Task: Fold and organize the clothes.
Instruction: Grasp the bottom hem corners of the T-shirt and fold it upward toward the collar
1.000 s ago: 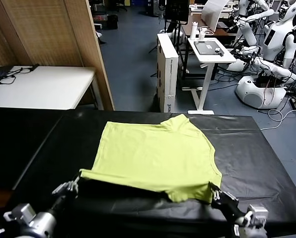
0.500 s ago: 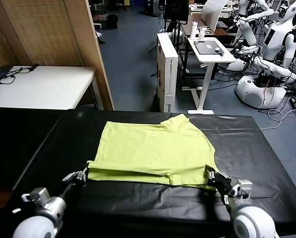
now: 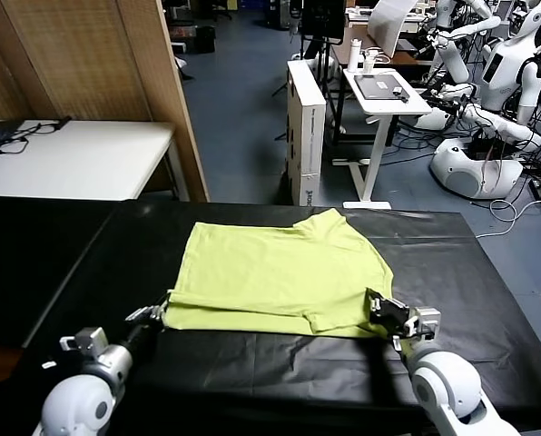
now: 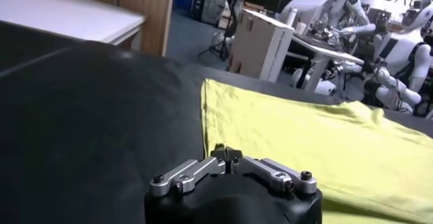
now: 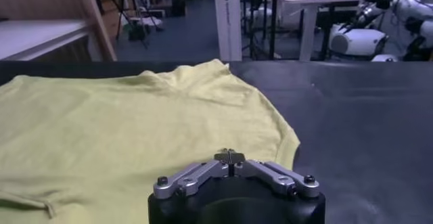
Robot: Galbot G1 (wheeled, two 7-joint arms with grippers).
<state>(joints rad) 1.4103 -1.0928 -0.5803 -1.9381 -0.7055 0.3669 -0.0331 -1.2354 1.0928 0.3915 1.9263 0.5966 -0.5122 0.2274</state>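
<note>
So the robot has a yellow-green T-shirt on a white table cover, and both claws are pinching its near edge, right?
Not quite: the table cover is black, not white, as the head view shows. The yellow-green T-shirt lies on it, with the left gripper and right gripper shut on its near edge.

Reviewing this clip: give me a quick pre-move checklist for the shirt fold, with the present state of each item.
1. Left claw shut on the near-left hem corner of the T-shirt: ok.
2. Right claw shut on the near-right sleeve corner: ok.
3. Both corners carried about evenly over the shirt, fold edge roughly straight: ok.
4. Far part of shirt lies flat on the black table cover: ok.
5. Cloth actually pinched between each claw's fingers: ok.
</note>
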